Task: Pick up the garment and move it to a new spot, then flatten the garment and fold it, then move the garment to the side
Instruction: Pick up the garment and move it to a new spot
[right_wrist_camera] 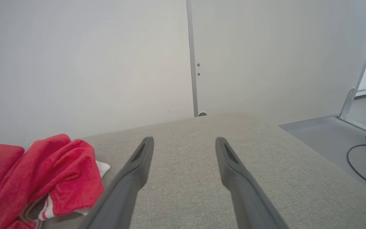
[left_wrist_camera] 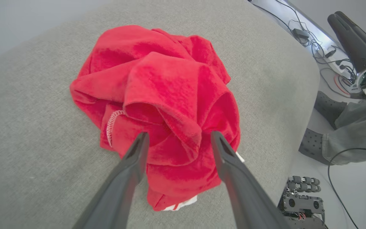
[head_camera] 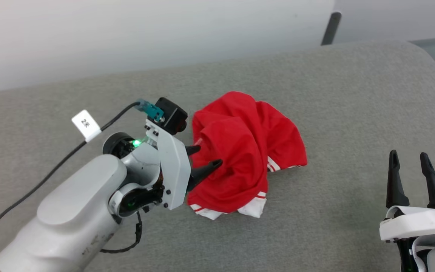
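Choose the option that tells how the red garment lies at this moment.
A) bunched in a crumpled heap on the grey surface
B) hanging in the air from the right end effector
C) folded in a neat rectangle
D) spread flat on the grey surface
A: the garment sits as a rumpled mound on the grey surface, its folds piled on one another.
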Controlling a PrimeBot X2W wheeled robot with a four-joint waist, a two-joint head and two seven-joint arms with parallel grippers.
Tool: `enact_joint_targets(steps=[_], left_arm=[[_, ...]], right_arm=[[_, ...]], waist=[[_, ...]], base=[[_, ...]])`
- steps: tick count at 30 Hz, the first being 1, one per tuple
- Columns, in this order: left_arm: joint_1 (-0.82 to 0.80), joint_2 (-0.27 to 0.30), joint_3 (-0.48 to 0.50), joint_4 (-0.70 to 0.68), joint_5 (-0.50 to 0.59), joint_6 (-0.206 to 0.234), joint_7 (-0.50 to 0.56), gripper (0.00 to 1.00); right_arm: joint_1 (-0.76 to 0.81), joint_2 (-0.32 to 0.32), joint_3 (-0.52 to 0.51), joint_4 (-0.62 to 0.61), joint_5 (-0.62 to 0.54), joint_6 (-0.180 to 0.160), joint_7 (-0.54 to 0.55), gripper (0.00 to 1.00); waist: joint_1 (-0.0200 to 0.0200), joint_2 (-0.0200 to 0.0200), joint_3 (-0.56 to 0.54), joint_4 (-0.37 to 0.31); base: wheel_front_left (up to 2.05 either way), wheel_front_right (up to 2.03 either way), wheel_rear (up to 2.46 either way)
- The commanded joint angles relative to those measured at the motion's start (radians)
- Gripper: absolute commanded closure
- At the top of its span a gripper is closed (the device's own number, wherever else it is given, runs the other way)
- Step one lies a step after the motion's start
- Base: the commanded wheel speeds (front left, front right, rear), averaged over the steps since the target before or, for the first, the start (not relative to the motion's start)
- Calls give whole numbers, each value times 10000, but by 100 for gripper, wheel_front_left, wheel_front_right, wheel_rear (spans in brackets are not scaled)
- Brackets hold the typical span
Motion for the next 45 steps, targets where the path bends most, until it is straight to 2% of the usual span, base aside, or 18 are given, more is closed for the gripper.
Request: enact_joint_targets(steps=[1, 11, 19, 25, 35, 41, 45], left_arm=[[2, 51, -76, 48, -94, -23, -164, 0], [220, 515, -424, 102, -280, -24, -1638, 0], [690, 913, -46, 228, -46, -24, -3627, 0], [1213, 1077, 205, 469, 277, -8, -5053, 0], [2615, 1408, 779, 716, 680, 626, -7352, 0], [3554, 1456, 1585, 551, 922, 1111, -7725, 0], [4264, 1307, 2512, 291, 1297, 1265, -7751, 0]], right_arm=[[117, 17, 32, 24, -51, 1, -49, 0], [544, -179, 360, -30, -97, 1, 102, 0], [913, -303, 545, -206, -161, 1, 221, 0], [1127, -342, 716, -240, -327, 1, 288, 0], [1452, -583, 773, -132, -479, 1, 190, 0], [1623, -604, 711, -107, -525, 1, 145, 0], [1632, -641, 653, -51, -555, 1, 99, 0]], waist=[[0, -1, -324, 379], [0, -1, -1191, 1381], [0, -1, -1648, 2193], [0, -1, -1906, 2538], [0, -1, -2240, 2948], [0, -1, -2281, 3108], [0, -1, -2291, 3206]], base=[[0, 0, 0], [0, 0, 0], [0, 0, 0], [0, 0, 0], [0, 0, 0], [0, 0, 0], [0, 0, 0]])
